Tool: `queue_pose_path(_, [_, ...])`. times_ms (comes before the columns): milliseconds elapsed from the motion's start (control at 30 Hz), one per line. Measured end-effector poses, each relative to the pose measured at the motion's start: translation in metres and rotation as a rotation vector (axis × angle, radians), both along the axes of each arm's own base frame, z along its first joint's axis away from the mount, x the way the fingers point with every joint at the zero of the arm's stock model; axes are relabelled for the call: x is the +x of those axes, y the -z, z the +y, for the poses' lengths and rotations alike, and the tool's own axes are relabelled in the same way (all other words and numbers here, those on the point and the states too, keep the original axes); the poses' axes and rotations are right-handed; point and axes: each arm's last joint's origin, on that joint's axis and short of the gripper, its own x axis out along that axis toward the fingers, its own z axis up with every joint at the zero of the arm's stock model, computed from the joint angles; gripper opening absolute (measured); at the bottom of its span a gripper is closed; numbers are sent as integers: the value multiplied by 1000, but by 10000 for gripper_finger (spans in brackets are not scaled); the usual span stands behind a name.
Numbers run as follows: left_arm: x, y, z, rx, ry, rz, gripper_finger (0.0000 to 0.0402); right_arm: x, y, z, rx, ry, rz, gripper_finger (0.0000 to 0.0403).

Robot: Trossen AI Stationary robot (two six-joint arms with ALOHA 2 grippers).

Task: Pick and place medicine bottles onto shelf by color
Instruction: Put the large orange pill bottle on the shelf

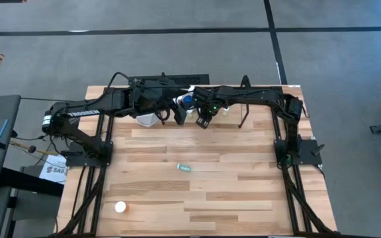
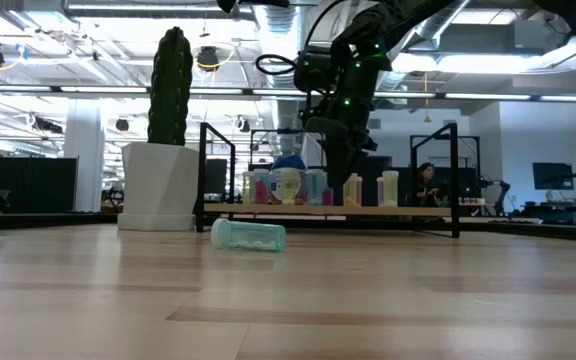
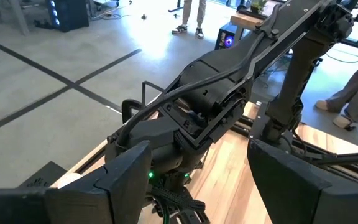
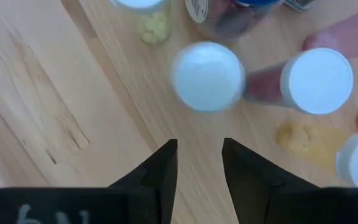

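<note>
Office ceiling lights and desks are showing behind the plank table in the low view, where the shelf is carrying a row of medicine bottles beside a cactus pot. This view and the right wrist view are revealing that row; from above, both arms are covering the far edge. The right gripper is hanging over white bottle caps, its fingers standing a little apart and gripping nothing. The left gripper is hovering just beside it, looking onto the right arm, fingers spread wide, holding nothing. A teal bottle is lying on its side mid-table, well apart from both grippers. Another white-capped bottle, possibly amber, is sitting near the front left corner. Bare planks are lying open around both.
</note>
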Motion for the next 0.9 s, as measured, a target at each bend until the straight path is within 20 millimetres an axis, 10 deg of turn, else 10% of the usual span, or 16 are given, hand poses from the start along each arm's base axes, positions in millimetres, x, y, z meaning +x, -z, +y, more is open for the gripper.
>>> queue_pose_path(433, [-3, 8, -2, -65, 27, 66, 254, -12, -6, 5, 39, -2, 99, 162])
queue_pose_path(700, [-15, 29, -9, -257, -55, 249, 254, -25, -55, 27, 58, -54, 165, 170])
queue_pose_path(900, [-39, 51, -52, -406, -85, 550, 254, -38, -93, 62, 50, -51, 78, 161])
